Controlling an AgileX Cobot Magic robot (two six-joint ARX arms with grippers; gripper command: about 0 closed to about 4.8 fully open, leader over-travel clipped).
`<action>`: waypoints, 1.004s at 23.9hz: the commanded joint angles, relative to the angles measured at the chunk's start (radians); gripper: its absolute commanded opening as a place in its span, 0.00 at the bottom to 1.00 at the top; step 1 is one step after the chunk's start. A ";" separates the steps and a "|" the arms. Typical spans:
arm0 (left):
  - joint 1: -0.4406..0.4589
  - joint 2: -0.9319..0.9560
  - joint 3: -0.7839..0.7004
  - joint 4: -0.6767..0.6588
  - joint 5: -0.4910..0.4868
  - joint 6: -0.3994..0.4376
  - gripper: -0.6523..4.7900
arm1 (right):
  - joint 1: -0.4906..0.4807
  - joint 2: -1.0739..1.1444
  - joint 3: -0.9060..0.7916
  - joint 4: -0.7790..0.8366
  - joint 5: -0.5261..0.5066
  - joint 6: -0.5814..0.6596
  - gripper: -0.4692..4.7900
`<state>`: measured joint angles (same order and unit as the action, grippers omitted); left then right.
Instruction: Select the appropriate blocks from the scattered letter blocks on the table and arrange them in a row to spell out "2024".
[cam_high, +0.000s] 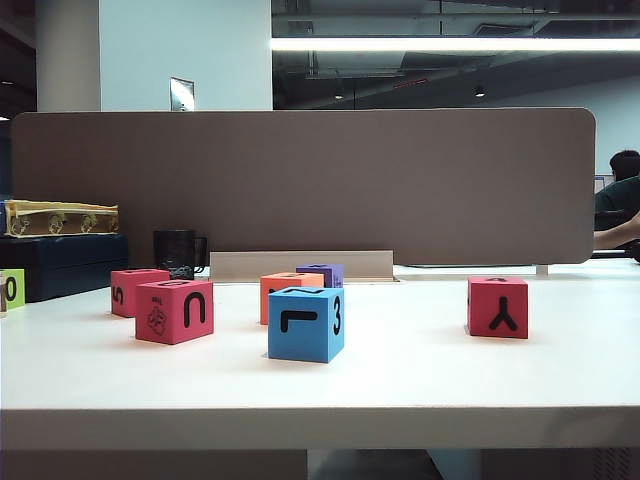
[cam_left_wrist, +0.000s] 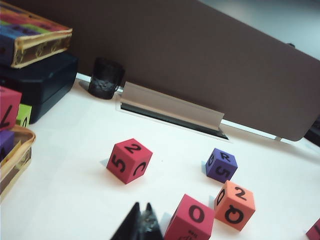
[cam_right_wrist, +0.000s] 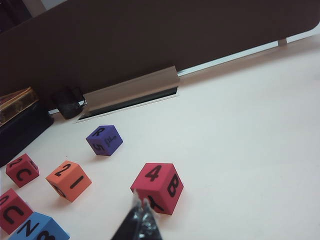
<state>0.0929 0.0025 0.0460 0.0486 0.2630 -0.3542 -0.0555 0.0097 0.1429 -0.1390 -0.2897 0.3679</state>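
left gripper jaws fully closed, tips together, hanging above the table. right gripper likewise closed, holding nothing.

Black pointed left tool, right tool

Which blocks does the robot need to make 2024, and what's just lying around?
Needed: red block with 2; orange block with 2; red block with 0, shut left pincer near it; red block with 4, shut right pincer near it.
Lying about: purple block, blue block, black cup.
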 joint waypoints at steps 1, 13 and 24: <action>0.000 0.000 0.028 -0.010 0.012 -0.001 0.11 | 0.001 -0.010 0.018 0.000 -0.002 -0.002 0.08; 0.000 0.002 0.130 -0.119 0.015 0.006 0.11 | 0.001 -0.008 0.042 -0.039 -0.046 -0.003 0.08; 0.000 0.075 0.241 -0.218 0.102 0.108 0.11 | 0.001 0.046 0.163 -0.191 -0.055 -0.021 0.08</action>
<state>0.0929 0.0666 0.2680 -0.1581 0.3573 -0.2779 -0.0555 0.0433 0.2863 -0.3248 -0.3378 0.3588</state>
